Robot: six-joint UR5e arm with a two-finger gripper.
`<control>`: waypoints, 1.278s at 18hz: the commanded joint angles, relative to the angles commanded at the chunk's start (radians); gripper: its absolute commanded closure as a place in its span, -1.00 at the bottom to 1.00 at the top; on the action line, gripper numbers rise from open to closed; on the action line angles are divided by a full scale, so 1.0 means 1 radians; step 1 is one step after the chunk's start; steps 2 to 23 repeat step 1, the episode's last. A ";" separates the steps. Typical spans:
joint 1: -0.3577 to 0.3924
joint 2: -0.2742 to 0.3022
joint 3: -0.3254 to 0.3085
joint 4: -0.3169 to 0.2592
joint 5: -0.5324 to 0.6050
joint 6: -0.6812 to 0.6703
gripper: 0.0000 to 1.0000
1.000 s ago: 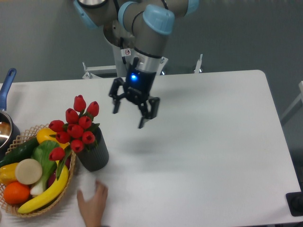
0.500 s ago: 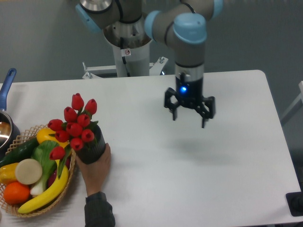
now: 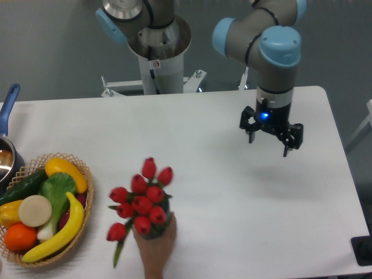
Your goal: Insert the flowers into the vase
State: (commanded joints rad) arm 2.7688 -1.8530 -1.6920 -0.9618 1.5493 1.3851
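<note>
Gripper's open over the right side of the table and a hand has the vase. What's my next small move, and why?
Probably hold position. The flowers already sit in the vase, which a person's hand is gripping near the front edge. The gripper hangs open and empty, well to the right, so nothing seems left to pick, and moving toward the hand would risk contact.

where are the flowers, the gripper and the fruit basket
flowers (image 3: 142, 204), fixed camera, on the red tulip heads
gripper (image 3: 268, 144), fixed camera, midway between the fingertips
fruit basket (image 3: 87, 176), fixed camera, on the woven rim
</note>
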 joint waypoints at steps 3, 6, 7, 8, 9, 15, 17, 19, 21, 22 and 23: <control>0.009 -0.003 0.002 0.000 0.000 0.005 -1.00; 0.009 -0.003 0.002 0.000 0.000 0.005 -1.00; 0.009 -0.003 0.002 0.000 0.000 0.005 -1.00; 0.009 -0.003 0.002 0.000 0.000 0.005 -1.00; 0.009 -0.003 0.002 0.000 0.000 0.005 -1.00; 0.009 -0.003 0.002 0.000 0.000 0.005 -1.00; 0.009 -0.003 0.002 0.000 0.000 0.005 -1.00; 0.009 -0.003 0.002 0.000 0.000 0.005 -1.00; 0.009 -0.003 0.002 0.000 0.000 0.005 -1.00; 0.009 -0.003 0.002 0.000 0.000 0.005 -1.00; 0.009 -0.003 0.002 0.000 0.000 0.005 -1.00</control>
